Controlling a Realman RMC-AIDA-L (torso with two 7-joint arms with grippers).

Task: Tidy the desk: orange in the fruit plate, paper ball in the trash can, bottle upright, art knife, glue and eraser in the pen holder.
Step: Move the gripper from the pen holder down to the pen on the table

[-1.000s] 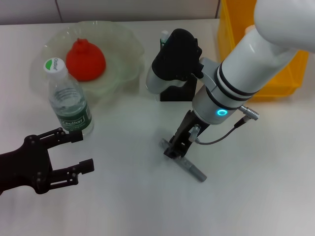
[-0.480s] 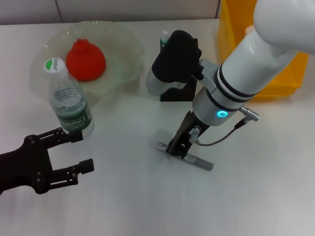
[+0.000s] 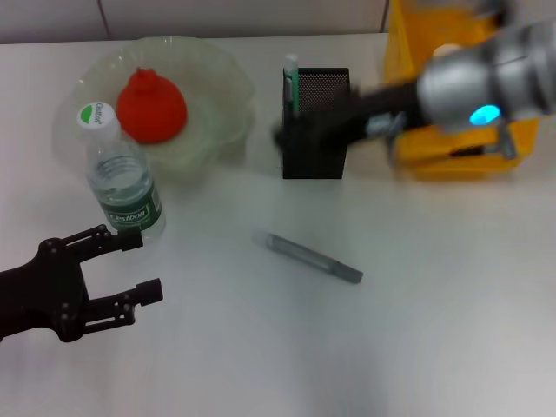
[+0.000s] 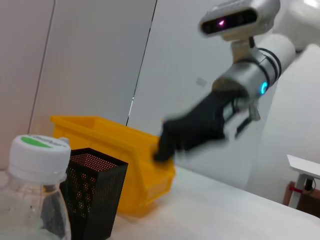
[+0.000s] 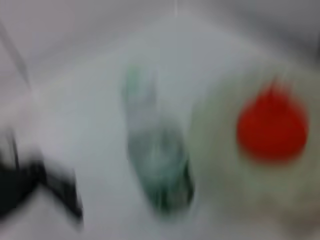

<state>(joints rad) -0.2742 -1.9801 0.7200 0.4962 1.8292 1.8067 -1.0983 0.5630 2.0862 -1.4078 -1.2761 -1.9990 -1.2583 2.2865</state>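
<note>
The grey art knife (image 3: pixel 306 256) lies flat on the table, alone. My right gripper (image 3: pixel 300 130) is raised in front of the black mesh pen holder (image 3: pixel 317 161), well away from the knife; it also shows in the left wrist view (image 4: pixel 165 150). A green-and-white glue stick (image 3: pixel 290 78) stands in the holder. The bottle (image 3: pixel 122 178) stands upright with its cap on. The orange (image 3: pixel 152 106) sits in the pale green fruit plate (image 3: pixel 221 82). My left gripper (image 3: pixel 143 265) is open and empty, just in front of the bottle. No paper ball or eraser shows.
A yellow bin (image 3: pixel 460 148) stands at the back right, beside the pen holder; it also shows in the left wrist view (image 4: pixel 125 145). The right wrist view shows the bottle (image 5: pixel 157 165) and the orange (image 5: pixel 272 130).
My right gripper has let go of the art knife and swung up and back toward the pen holder. The knife now lies free, turned and shifted left. The left arm has not moved.
</note>
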